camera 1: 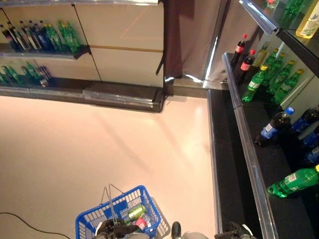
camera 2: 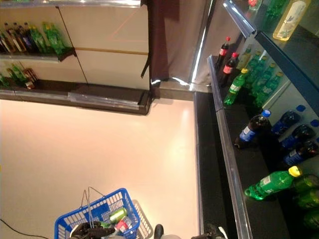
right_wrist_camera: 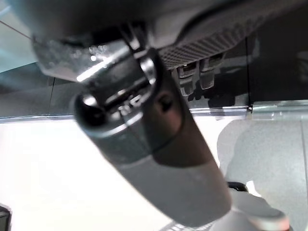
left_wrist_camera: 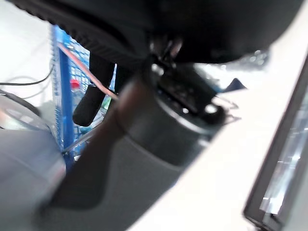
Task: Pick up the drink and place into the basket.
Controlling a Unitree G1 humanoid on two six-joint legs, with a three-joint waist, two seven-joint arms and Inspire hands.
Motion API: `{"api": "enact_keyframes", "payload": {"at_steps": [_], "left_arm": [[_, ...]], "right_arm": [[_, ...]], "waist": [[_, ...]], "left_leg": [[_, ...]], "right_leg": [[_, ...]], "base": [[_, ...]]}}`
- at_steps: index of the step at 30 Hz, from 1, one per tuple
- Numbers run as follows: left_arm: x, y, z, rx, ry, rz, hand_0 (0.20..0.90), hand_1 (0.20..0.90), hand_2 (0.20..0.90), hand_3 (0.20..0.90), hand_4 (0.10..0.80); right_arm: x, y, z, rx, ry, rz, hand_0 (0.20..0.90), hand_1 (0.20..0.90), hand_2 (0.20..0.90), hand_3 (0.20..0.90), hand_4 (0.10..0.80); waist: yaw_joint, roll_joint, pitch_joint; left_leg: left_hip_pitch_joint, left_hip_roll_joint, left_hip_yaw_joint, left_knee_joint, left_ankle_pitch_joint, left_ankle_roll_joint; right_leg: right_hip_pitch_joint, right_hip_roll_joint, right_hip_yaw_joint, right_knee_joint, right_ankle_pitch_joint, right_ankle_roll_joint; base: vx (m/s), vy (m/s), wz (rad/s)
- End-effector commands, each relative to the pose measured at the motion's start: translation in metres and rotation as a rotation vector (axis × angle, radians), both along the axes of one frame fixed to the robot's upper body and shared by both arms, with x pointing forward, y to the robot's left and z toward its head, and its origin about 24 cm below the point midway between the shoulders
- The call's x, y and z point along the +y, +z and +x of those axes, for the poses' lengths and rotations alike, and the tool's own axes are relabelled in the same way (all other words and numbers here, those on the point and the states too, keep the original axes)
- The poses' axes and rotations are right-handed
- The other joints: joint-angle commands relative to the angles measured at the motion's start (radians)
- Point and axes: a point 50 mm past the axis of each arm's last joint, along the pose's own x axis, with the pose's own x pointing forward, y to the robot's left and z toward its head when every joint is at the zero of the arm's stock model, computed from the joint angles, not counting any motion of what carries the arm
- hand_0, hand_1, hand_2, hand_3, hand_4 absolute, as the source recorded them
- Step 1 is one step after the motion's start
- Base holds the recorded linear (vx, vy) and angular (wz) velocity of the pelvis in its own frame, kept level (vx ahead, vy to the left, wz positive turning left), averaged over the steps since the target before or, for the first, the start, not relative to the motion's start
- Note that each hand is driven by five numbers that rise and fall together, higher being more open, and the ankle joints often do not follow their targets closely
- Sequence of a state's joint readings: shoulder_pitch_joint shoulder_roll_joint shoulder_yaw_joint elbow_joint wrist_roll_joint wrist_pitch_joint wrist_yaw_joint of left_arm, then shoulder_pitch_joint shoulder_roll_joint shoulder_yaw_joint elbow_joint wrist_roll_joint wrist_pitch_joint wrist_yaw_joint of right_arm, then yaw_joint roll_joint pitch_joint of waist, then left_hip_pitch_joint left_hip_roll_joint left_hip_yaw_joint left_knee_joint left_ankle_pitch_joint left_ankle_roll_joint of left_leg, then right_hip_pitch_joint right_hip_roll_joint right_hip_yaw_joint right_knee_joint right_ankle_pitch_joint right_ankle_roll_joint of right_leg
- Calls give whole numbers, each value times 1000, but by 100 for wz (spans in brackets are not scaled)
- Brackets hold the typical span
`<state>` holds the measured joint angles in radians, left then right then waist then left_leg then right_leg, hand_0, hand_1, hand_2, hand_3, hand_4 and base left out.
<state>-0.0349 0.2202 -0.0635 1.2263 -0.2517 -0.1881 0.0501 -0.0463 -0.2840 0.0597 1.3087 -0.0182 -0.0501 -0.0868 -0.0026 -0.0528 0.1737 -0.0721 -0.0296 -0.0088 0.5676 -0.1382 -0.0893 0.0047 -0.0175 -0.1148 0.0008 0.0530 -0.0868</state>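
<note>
A: Where was the drink?

B: A green metal can (camera 1: 134, 213) lay on its side inside the blue plastic mesh basket (camera 1: 94, 217), beside a smaller drink with a red end (camera 1: 141, 222). The basket's thin wire handles (camera 1: 110, 195) stood upright above it, and it sat at the near edge of the pale, glossy floor (camera 1: 99, 149).

A: And the hands?

B: The left hand (camera 1: 115, 229) was low, right at the basket's near rim. In its wrist view a dark finger (left_wrist_camera: 90, 103) hung by the blue mesh, but I could not tell whether the hand was curled round anything. The right hand (camera 1: 240, 230) showed only as a dark tip at the lower edge, by the foot of the dark shelf unit (camera 1: 249, 154); whether its fingers were apart or together could not be told.

A: What stood on that shelf?

B: Green plastic bottles (camera 1: 255, 84), dark cola bottles with red caps (camera 1: 239, 50), a dark bottle with a blue cap (camera 1: 273, 127), and one green bottle with a yellow cap (camera 1: 294, 181) standing upright. More bottles lined the far left wall shelves (camera 1: 45, 52).
</note>
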Motion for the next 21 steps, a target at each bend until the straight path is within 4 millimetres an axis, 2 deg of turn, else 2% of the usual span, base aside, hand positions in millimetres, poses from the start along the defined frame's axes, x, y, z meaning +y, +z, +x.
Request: {"api": "enact_keyframes", "payload": {"at_steps": [1, 3, 4, 5, 8, 12, 14, 17, 18, 19, 21], "left_arm": [[19, 33, 46, -275, -59, 78, 300, 300, 300, 200, 100], [21, 32, 44, -268, -49, 76, 300, 300, 300, 200, 100], [21, 31, 42, -261, -55, 75, 300, 300, 300, 200, 100], [20, 30, 39, -255, -61, 75, 300, 300, 300, 200, 100], [19, 27, 31, -238, -64, 72, 300, 300, 300, 200, 100], [20, 24, 24, -230, -32, 70, 300, 300, 300, 200, 100], [22, 23, 21, -219, -16, 76, 300, 300, 300, 200, 100], [30, 23, 17, -200, -22, 91, 300, 300, 300, 200, 100], [31, 24, 18, -198, -28, 93, 300, 300, 300, 200, 100], [33, 25, 21, -199, -42, 97, 300, 300, 300, 200, 100], [34, 26, 22, -200, -48, 98, 300, 300, 300, 200, 100]], "right_arm": [[-30, 8, -8, 24, -25, -98, 900, 900, 900, 900, 800], [-31, 9, -6, 24, -22, -106, 900, 900, 900, 900, 800], [-31, 9, -8, 24, -28, -107, 900, 900, 900, 900, 800], [-30, 8, -9, 25, -31, -106, 900, 900, 900, 900, 800], [-27, 6, -19, 43, -20, -106, 900, 900, 900, 900, 800], [-28, 5, -23, 65, 5, -111, 900, 900, 900, 900, 800], [-27, 4, -26, 75, 20, -111, 900, 900, 900, 900, 800], [-21, 1, -30, 83, 30, -98, 900, 900, 900, 900, 800], [-19, 1, -29, 79, 27, -95, 900, 900, 900, 900, 800], [-17, 1, -27, 64, 11, -88, 900, 900, 900, 900, 800], [-16, 0, -26, 61, 9, -84, 900, 900, 900, 900, 800]], "waist": [[23, 12, -5], [42, 34, -6], [52, 48, -5], [60, 53, -2], [83, 56, -3], [102, 48, -9], [108, 41, -15], [117, 19, -44], [115, 15, -49], [104, 10, -57], [101, 9, -58]], "left_leg": [[1, 19, 37, -297, 135, 70], [-19, 37, 46, -475, 193, 45], [-36, 51, 66, -565, 257, 23], [-60, 55, 84, -590, 289, 14], [-120, 43, 102, -615, 314, 7], [-121, 20, 82, -586, 319, 24], [-105, 8, 79, -579, 302, 38], [-48, -26, 58, -588, 255, 85], [-32, -31, 58, -598, 249, 95], [4, -37, 51, -621, 243, 111], [10, -38, 48, -624, 241, 115]], "right_leg": [[55, 11, 98, 65, -69, 104], [92, 44, 125, 49, -91, 105], [119, 61, 135, 41, -105, 104], [141, 68, 146, 34, -113, 101], [191, 75, 167, 18, -131, 97], [217, 63, 173, 1, -133, 102], [231, 47, 165, 7, -145, 110], [240, 6, 138, 48, -163, 148], [227, -7, 128, 77, -151, 162], [185, -28, 113, 170, -105, 190], [173, -32, 111, 195, -92, 196]], "base": [[275, 56, -6], [318, 61, -13], [364, 54, -16], [383, 48, -24], [329, 46, -36], [363, 107, -50], [306, 130, -23], [339, 155, -12], [305, 169, -10], [207, 132, -5], [105, 74, 0]]}}
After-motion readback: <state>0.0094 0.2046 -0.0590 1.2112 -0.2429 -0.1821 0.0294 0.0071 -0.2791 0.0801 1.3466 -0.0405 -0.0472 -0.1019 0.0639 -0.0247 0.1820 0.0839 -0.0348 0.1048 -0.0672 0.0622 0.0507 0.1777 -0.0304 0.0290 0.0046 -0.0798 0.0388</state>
